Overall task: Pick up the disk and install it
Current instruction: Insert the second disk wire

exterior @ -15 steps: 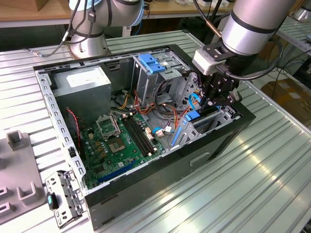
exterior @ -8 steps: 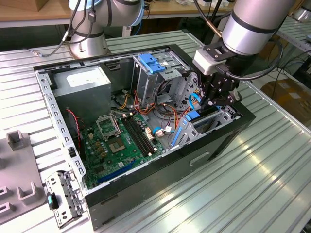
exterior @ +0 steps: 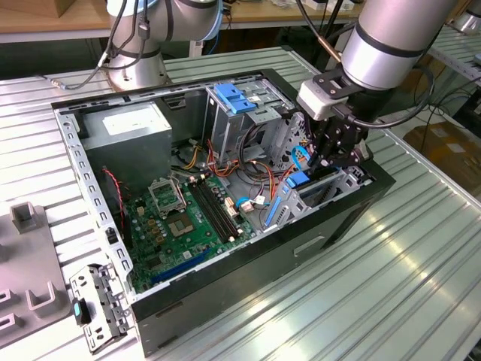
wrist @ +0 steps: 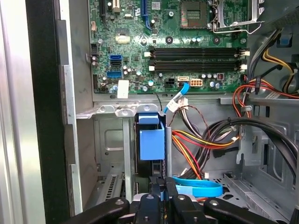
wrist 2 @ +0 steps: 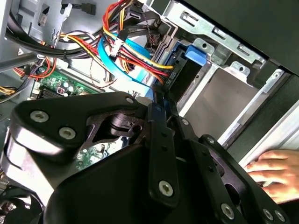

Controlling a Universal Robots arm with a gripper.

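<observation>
Disk point(wrist: 152, 140): I see it on edge in the bay slot, lower centre of the first wrist view.
Look: dark body, blue plastic rail.

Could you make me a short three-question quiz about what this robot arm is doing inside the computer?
1. True or false: the gripper is down inside the open computer case.
2. What colour are the disk's plastic rails, seen in the first wrist view? A red, B blue, C yellow.
3. What rests at the case's edge in the second wrist view?

Key: 1 true. 2 B; the disk stands on edge in a metal bay, with the gripper right at it. 3 A person's hand.
</observation>
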